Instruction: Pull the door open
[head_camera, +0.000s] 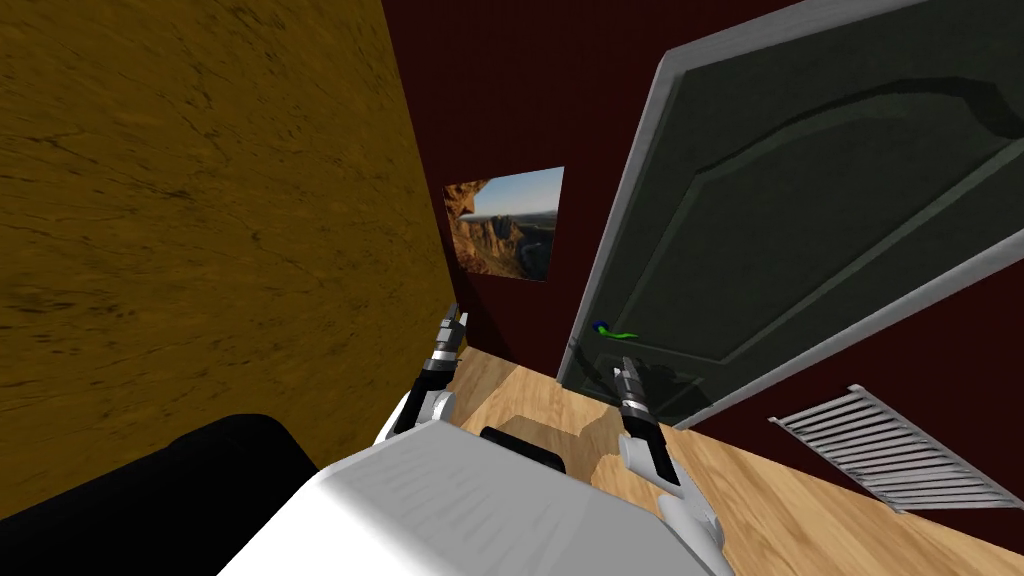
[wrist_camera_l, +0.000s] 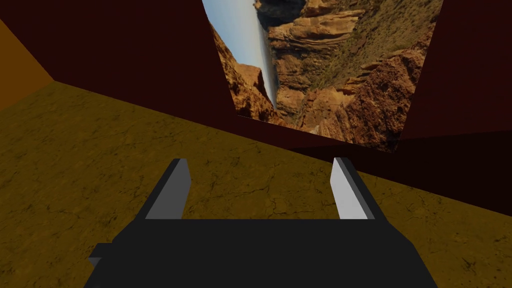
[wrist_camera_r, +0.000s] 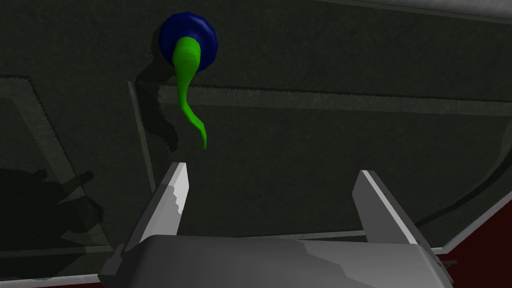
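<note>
Right hand (wrist_camera_r: 272, 169) spread, seemingly just short of dark door (wrist_camera_r: 325, 140); maroon walls (head_camera: 480, 100), wooden floor (head_camera: 790, 500).

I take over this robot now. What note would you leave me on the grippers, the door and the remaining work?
Left gripper: open, holding nothing, off to the left of the door.
Right gripper: open, facing the door, just short of the green handle, not touching it.
Done: the reach to the door only.
Left: grip the handle, then pull the door open.

One dark door (head_camera: 800, 220), one green handle (wrist_camera_r: 184, 80), one blue rosette (wrist_camera_r: 206, 35), one picture (head_camera: 508, 225), one vent grille (head_camera: 890, 450).
</note>
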